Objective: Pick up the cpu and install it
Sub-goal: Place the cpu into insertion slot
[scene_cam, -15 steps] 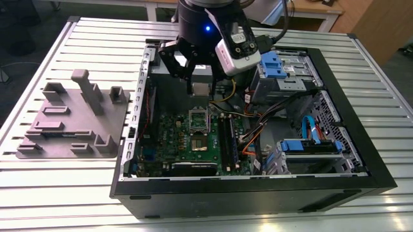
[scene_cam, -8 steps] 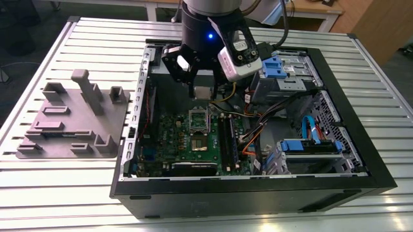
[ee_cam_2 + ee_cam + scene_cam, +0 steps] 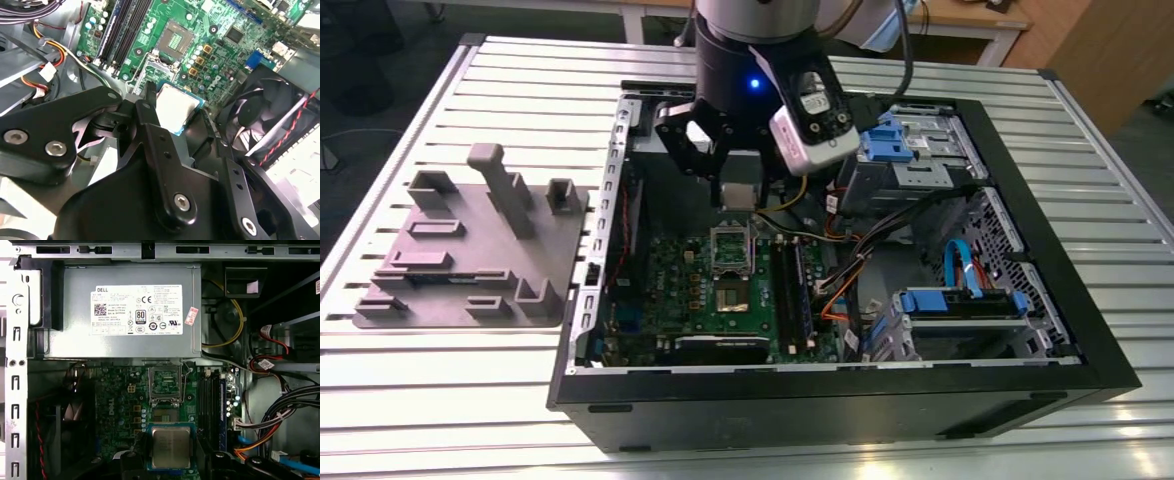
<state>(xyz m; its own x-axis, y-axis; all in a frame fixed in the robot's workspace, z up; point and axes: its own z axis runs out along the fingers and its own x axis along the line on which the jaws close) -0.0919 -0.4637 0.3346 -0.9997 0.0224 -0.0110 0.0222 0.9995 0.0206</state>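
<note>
The cpu (image 3: 738, 194) is a small silvery square chip on a green backing, hanging above the green motherboard (image 3: 674, 290) inside the open computer case. My gripper (image 3: 738, 184) is shut on it, a black finger on each side. Both wrist views show the cpu (image 3: 176, 106) (image 3: 171, 445) between the fingers (image 3: 146, 112). The open socket (image 3: 165, 415) lies on the board just past the chip, its metal load plate (image 3: 165, 381) flipped up toward the power supply. In the exterior view the socket (image 3: 728, 295) lies below and in front of the held chip.
A big grey power supply box (image 3: 122, 310) with a white label stands by the socket. Memory slots (image 3: 212, 405), loose cables (image 3: 854, 270) and blue drive cages (image 3: 907, 150) are to the exterior view's right. A case fan (image 3: 265, 120) stands nearby. A grey fixture plate (image 3: 467, 250) lies outside the case.
</note>
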